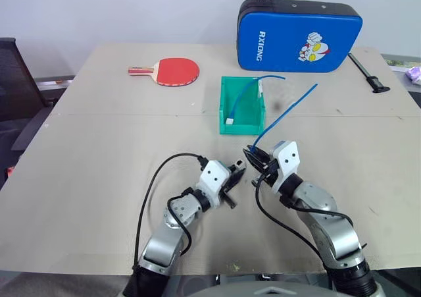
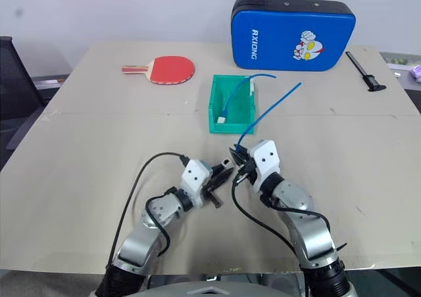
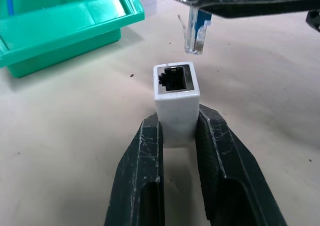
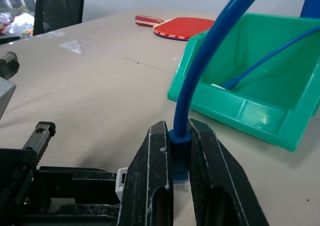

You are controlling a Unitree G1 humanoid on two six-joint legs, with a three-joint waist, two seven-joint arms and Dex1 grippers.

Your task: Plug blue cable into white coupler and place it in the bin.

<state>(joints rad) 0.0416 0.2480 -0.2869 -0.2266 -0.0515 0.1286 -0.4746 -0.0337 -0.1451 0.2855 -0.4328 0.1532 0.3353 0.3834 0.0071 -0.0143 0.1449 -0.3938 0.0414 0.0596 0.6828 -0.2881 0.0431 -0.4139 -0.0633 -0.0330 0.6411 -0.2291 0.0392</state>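
Head views: the left tool [image 1: 238, 170] and the right tool [image 1: 253, 156] meet tip to tip near the middle of the bench [image 1: 79, 178], well back from its near edge. The blue cable [image 1: 283, 116] rises from the right tool and arcs up and away over bare surface to the right of the bin [image 1: 242, 105]. The bin stands just beyond the tools, its walls upright, with a second blue cable [image 1: 245, 94] draped over its far rim and a white block on its floor. Farther back lie a red paddle [image 1: 172, 71], a blue padded case [image 1: 299, 36] propped at the far edge, and a black tool handle [image 1: 368, 73] towards the right edge. Broad bare bench lies open left and right of the arms.

Left wrist view: the left tool's two black fingers [image 3: 142, 171] pinch the white coupler [image 3: 175, 98] by its sides, its dark socket facing outward. The cable's clear plug tip [image 3: 195, 33] hangs just beside the socket's rim, apart from it, under the right tool's dark fingers. The green bin sits nearby across open surface.

Right wrist view: the right tool's fingers [image 4: 155, 186] are pressed onto the cable's blue boot [image 4: 179, 151], the plug tip poking out between them. The cable curves up past the bin's near corner. The left tool's black fingers lie crosswise close to the plug.
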